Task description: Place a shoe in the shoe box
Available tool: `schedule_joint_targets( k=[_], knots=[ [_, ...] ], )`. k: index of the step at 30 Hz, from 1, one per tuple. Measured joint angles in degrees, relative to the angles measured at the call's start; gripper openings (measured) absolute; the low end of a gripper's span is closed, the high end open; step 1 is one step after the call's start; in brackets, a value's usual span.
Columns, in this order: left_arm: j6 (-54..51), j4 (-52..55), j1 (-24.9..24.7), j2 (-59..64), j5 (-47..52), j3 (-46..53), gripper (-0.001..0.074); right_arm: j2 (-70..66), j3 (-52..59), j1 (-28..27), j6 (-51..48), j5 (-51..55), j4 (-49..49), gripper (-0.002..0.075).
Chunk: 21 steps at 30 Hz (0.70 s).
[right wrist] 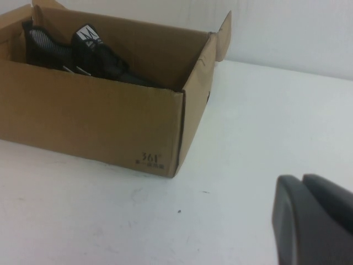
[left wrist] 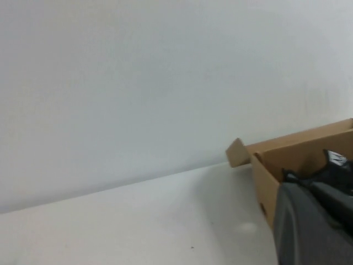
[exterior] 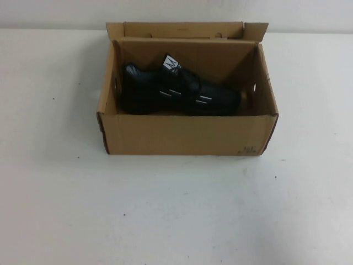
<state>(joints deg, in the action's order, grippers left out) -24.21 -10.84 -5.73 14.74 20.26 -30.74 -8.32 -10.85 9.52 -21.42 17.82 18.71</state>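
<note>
Little of me shows. My left gripper (left wrist: 314,226) appears in its own wrist view as one rounded, matte dark-grey mass, smooth plastic with a soft curved edge and a faint seam running along it. My right gripper (right wrist: 311,221) looks much the same in its wrist view: two dark-grey, rounded slabs pressed side by side, a thin dark line between them. I see no cables, screws or markings on either. The high view shows nothing of my arms.
</note>
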Motion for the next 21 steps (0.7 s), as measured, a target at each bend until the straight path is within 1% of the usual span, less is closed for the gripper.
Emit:
schedule_joint_targets(
  k=[3, 5, 7, 10, 12, 17, 19, 21],
  knots=[
    [9.5, 8.4, 0.0, -4.6, -8.9, 9.9, -0.0001, 0.0, 0.0, 0.0, 0.0, 0.0, 0.0, -0.0015],
    [12.4, 10.8, 0.0, -8.5, -13.4, 16.3, -0.0001, 0.0, 0.0, 0.0, 0.0, 0.0, 0.0, -0.0015],
    [13.9, 10.8, 0.0, -12.0, -15.4, 22.1, -0.0001, 0.0, 0.0, 0.0, 0.0, 0.0, 0.0, -0.0015],
    [16.0, 9.6, 0.0, -15.0, -15.8, 29.8, -0.0001, 0.0, 0.0, 0.0, 0.0, 0.0, 0.0, -0.0015],
    [17.2, 8.9, 0.0, -15.2, -12.1, 31.8, -0.0001, 0.0, 0.0, 0.0, 0.0, 0.0, 0.0, -0.0015],
    [17.9, 9.0, 0.0, -15.2, -0.4, 32.2, -0.0001, 0.0, 0.0, 0.0, 0.0, 0.2, 0.0, -0.0016],
    [18.0, 9.0, 0.0, -15.2, 1.7, 32.3, -0.0001, 0.0, 0.0, 0.0, 0.0, 0.2, 0.0, -0.0017],
    [18.1, 9.0, 0.0, -15.3, 1.8, 32.3, -0.0001, 0.0, 0.0, 0.0, 0.0, 0.2, 0.0, -0.0017]
  ],
)
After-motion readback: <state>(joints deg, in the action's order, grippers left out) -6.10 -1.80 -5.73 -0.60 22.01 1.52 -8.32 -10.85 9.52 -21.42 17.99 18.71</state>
